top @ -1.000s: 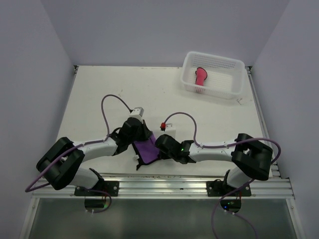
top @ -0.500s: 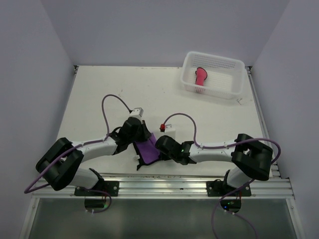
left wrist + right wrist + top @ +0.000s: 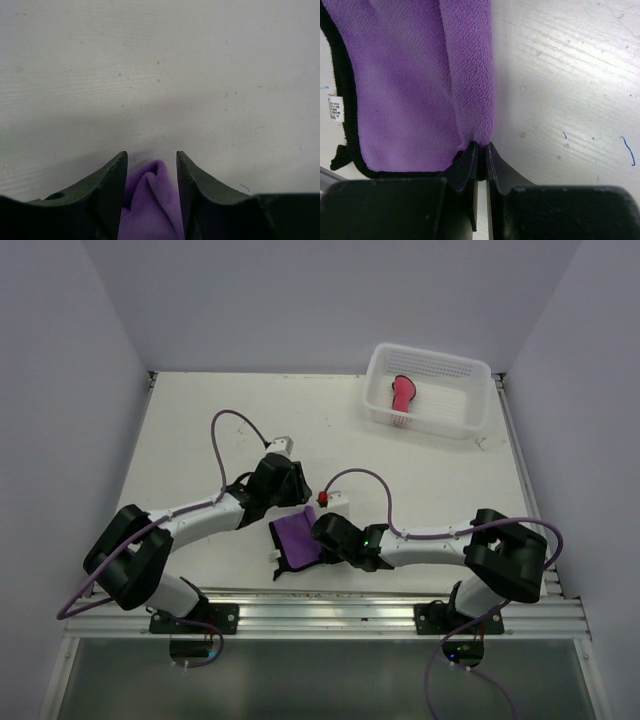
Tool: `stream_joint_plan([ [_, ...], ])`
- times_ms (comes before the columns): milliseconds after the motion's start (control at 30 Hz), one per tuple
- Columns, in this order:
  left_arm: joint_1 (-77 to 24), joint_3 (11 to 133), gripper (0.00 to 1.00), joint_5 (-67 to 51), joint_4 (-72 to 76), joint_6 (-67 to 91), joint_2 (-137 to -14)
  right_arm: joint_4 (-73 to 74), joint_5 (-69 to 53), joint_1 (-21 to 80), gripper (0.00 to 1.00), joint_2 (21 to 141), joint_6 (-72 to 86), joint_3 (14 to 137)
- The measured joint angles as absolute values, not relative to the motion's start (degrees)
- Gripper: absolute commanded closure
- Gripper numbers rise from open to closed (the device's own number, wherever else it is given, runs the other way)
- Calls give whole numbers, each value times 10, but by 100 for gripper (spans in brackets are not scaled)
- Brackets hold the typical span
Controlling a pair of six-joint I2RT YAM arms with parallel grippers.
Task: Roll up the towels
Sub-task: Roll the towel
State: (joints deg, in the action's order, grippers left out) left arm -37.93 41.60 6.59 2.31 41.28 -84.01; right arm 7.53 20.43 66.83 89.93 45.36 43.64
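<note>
The purple towel (image 3: 297,537) with black trim lies near the table's front edge, between the two arms. Its right edge is folded into a ridge (image 3: 470,75). My right gripper (image 3: 322,534) is shut on the near end of that fold (image 3: 480,146). My left gripper (image 3: 289,504) stands at the towel's far edge with its jaws apart. In the left wrist view a bunched purple fold (image 3: 150,200) sits loosely between the open fingers (image 3: 112,190). A pink-red towel (image 3: 403,392), rolled, lies in the white basket (image 3: 470,390).
The white perforated basket stands at the back right of the table. The small red-tipped white object (image 3: 332,497) is the camera on my right gripper. A white label (image 3: 335,107) hangs on the towel's black edge. The metal rail (image 3: 330,605) runs along the front.
My left gripper has opened, let go of the purple towel and drawn back toward the far side. The towel's far edge now lies uncovered. The right gripper keeps its hold.
</note>
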Motion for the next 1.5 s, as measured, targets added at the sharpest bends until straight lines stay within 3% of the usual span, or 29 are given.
stream_joint_plan([
  [333, -368, 562, 49, 12, -116, 459, -847, 58, 205, 668, 100, 896, 454, 425],
  [833, -414, 545, 54, -39, -175, 581, -892, 13, 204, 668, 100, 883, 471, 394],
  [1500, -432, 561, 62, 25, -240, 583, -945, -22, 198, 668, 100, 885, 480, 382],
])
